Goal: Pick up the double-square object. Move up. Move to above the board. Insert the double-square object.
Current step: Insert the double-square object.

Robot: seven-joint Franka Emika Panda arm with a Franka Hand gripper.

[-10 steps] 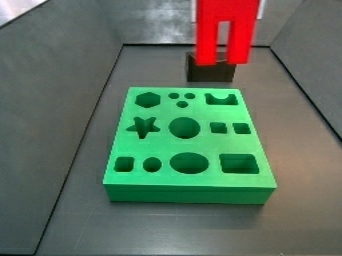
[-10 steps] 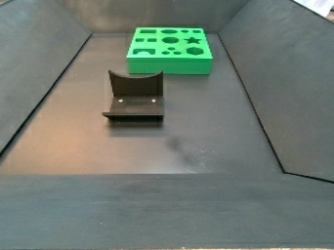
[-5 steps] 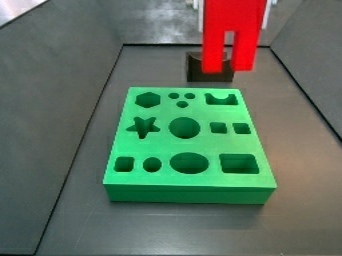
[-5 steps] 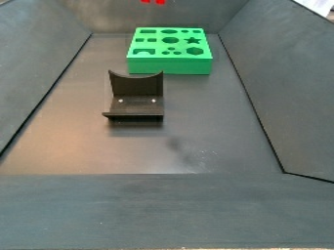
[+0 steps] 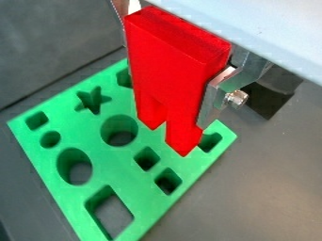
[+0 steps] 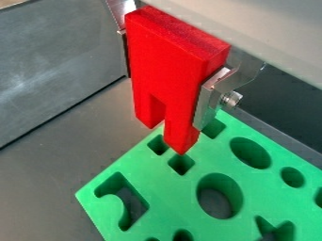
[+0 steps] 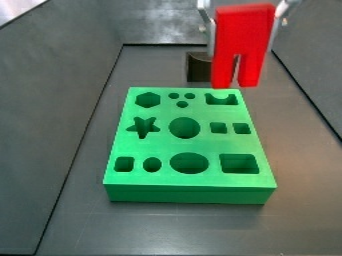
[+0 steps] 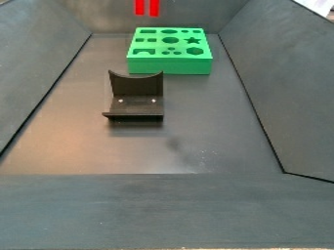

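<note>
- Your gripper hangs in the air over the board, its jaws clamped on the joined upper end of the double-square object, one silver finger pressed flat against the red side.
- You hold the piece upright with its two legs pointing down, which I judge is so they can drop straight into a matching pair of square holes.
- In a side view the double-square object is clear of the board, above its far right corner; nothing touches yet.
- Every cut-out in the board looks empty: star, hexagon, circles and squares all show only dark bottoms.
- The fixture stands on the floor, well apart from the board, and holds nothing.
- In the other side view only the leg tips show at the frame's upper edge.
</note>
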